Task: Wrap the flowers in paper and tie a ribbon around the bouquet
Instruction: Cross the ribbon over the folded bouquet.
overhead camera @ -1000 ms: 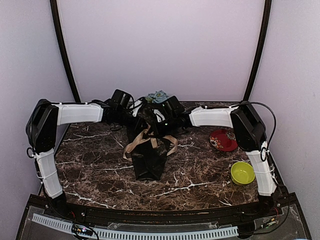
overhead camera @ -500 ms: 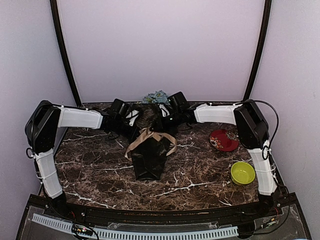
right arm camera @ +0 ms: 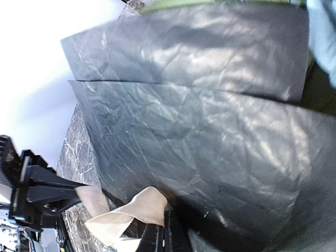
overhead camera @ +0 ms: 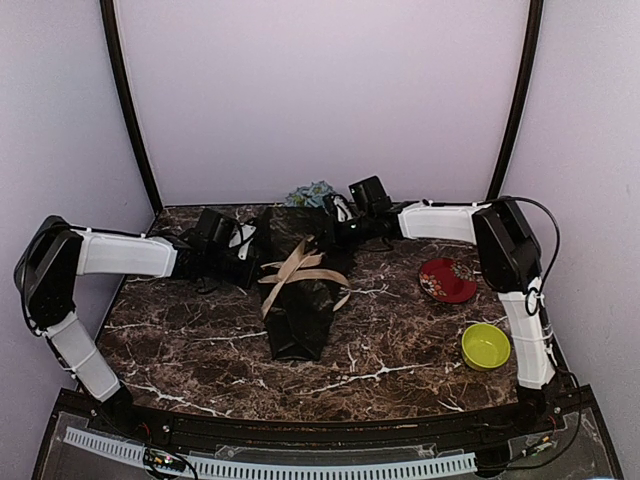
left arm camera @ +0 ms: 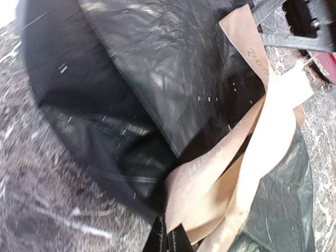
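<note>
The bouquet lies on the marbled table, wrapped in black paper (overhead camera: pixel 297 310) with its narrow end toward me. Blue and green flowers (overhead camera: pixel 312 192) poke out at the far, wide end. The beige ribbon (overhead camera: pixel 298 268) crosses the cone's waist in several strands. At the cone's left side my left gripper (overhead camera: pixel 252 270) is shut on the ribbon (left arm camera: pixel 247 157), its fingertips (left arm camera: pixel 168 239) pinching a fold against the paper (left arm camera: pixel 157 68). My right gripper (overhead camera: pixel 335 228) is at the cone's upper right, shut (right arm camera: pixel 164 236) on another ribbon end (right arm camera: pixel 142 207) beside the crinkled paper (right arm camera: pixel 210 131). A blue bloom (right arm camera: pixel 323 37) shows there.
A red plate (overhead camera: pixel 447 280) sits on the right of the table, and a yellow-green bowl (overhead camera: pixel 485 345) stands nearer me on the same side. The back wall rises just behind the flowers. The right gripper's black frame (left arm camera: pixel 299 21) shows in the left wrist view.
The left gripper closed on the ribbon and the left arm drew out to the left. The right arm drew back and right. The ribbon now lies tighter across the cone.
</note>
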